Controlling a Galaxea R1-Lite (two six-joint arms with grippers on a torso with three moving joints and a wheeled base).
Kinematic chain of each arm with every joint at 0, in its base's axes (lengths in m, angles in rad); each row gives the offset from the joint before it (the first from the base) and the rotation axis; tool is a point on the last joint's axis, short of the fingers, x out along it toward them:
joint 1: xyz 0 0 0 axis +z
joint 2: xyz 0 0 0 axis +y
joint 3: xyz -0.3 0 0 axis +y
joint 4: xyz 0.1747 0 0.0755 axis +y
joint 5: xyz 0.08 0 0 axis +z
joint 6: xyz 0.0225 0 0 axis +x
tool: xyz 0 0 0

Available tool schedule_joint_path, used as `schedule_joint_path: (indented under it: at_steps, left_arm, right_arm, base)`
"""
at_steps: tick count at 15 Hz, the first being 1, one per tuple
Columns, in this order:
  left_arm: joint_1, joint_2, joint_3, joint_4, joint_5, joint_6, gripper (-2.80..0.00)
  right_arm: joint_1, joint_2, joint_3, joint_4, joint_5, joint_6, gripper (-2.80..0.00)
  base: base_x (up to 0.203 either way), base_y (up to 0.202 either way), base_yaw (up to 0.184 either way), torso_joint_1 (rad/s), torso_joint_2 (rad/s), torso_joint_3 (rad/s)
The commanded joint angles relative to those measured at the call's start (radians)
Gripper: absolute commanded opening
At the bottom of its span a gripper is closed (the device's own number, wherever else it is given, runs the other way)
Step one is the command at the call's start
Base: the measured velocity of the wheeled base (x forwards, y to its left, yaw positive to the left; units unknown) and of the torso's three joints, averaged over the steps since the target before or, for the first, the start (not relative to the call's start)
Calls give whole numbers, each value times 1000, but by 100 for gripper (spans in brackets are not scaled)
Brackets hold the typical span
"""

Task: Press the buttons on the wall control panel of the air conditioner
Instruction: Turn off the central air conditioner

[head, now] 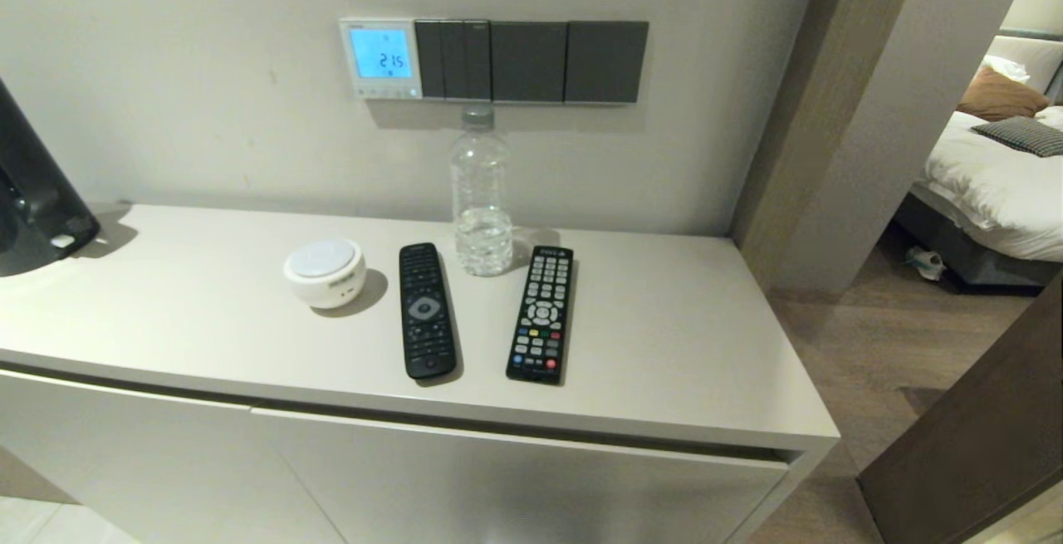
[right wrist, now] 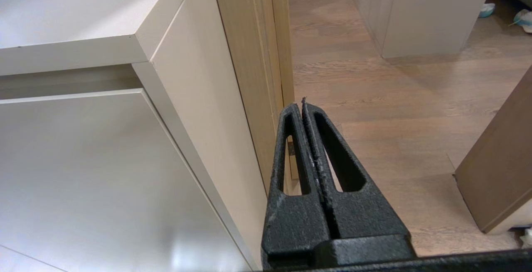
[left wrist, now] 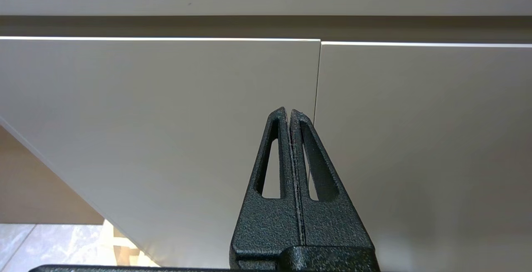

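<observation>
The air conditioner's wall control panel (head: 381,58) is a small white square on the wall above the cabinet, with a lit light-blue screen. Its buttons (head: 382,93) are a row of tiny pale keys along its bottom strip. Neither arm shows in the head view. My left gripper (left wrist: 289,111) is shut and empty, low in front of the cabinet doors. My right gripper (right wrist: 300,104) is shut and empty, low beside the cabinet's right end, over the wooden floor.
Dark grey switch plates (head: 531,61) sit right of the panel. On the cabinet top (head: 706,345) stand a water bottle (head: 481,195), two black remotes (head: 426,310) (head: 541,314) and a white round device (head: 325,272). A black object (head: 33,187) stands far left. A doorway opens right.
</observation>
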Motion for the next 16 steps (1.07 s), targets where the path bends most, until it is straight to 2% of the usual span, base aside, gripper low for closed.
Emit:
schedule_joint_path:
  at_steps: [1,11,16]
  left_arm:
    - [0,2,-2,-1,0,0,-280]
    - [0,2,1,-1,0,2,-280]
    - [0,0,-13,-3,-1,25,-280]
  right_arm:
    - [1,2,2,0,1,0,-280]
    - [1,2,2,0,1,0,-280]
    - [1,2,2,0,-1,0,-280]
  base:
    - [0,0,0,0,0,0]
    - [0,0,0,0,0,0]
    - [0,0,0,0,0,0]
